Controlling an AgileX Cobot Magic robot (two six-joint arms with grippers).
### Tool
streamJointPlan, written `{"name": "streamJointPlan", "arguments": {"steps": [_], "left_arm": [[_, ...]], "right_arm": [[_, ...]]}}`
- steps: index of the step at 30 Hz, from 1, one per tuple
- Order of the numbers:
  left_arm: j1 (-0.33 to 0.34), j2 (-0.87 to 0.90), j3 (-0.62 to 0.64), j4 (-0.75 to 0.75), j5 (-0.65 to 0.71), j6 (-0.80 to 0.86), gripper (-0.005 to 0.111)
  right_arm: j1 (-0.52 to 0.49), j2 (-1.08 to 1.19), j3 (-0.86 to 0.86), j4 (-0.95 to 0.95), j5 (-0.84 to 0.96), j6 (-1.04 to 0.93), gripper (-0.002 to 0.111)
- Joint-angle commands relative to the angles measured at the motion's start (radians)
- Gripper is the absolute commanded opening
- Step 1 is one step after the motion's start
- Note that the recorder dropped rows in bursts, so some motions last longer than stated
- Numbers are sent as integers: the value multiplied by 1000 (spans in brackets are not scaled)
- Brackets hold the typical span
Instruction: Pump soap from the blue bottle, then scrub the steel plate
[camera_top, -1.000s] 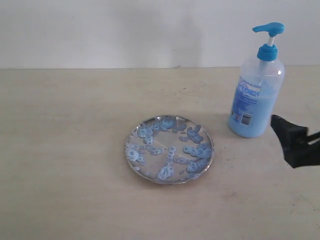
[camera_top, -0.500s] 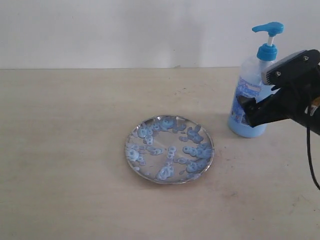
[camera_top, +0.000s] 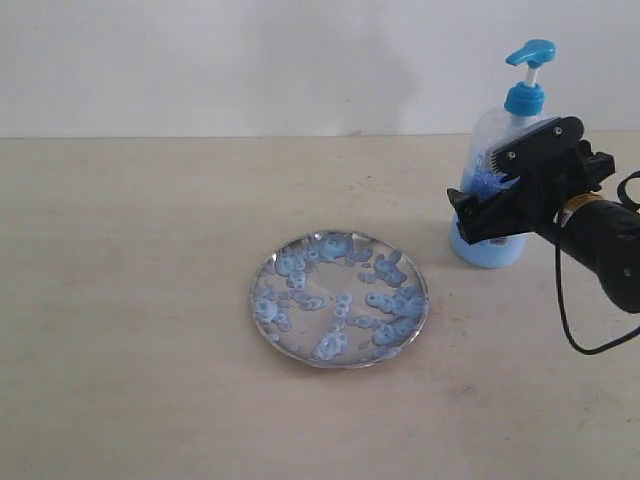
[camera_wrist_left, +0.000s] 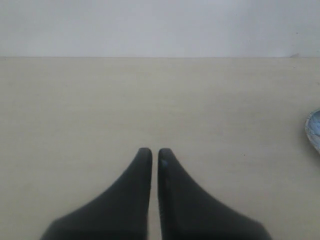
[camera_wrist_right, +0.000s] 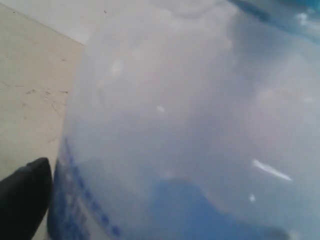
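the right gripper (camera_top: 478, 212) is up against the bottle's (camera_top: 497, 140) lower body, but i cannot tell whether it clenches it. the left gripper (camera_wrist_left: 151, 152) is pinched closed on nothing. the plate (camera_top: 254, 298), dotted with soap (camera_top: 340, 300), lies apart to the bottle's left.

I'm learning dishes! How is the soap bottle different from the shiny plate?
The blue bottle stands tall; the steel plate lies flat. The bottle is clear plastic, the plate shiny metal. The right gripper is at the bottle, none at the plate. Both hold blue soap.
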Motion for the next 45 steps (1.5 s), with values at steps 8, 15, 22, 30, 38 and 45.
{"name": "streamJointPlan", "arguments": {"steps": [8,15,22,30,38,45], "left_arm": [[-3,-2,3,-5,-3,6,4],[-3,-2,3,-5,-3,6,4],[-3,-2,3,-5,-3,6,4],[-3,-2,3,45,-3,44,4],[-3,-2,3,243,-7,122,4],[-3,-2,3,-81,-63,35,4]], "right_arm": [[-2,85,-118,65,-3,52,85],[-2,85,-118,58,37,70,2],[-2,85,-118,-97,75,43,3],[-2,85,-118,-264,114,133,3],[-2,85,-118,-418,128,129,3],[-2,85,-118,-418,131,39,3]]}}
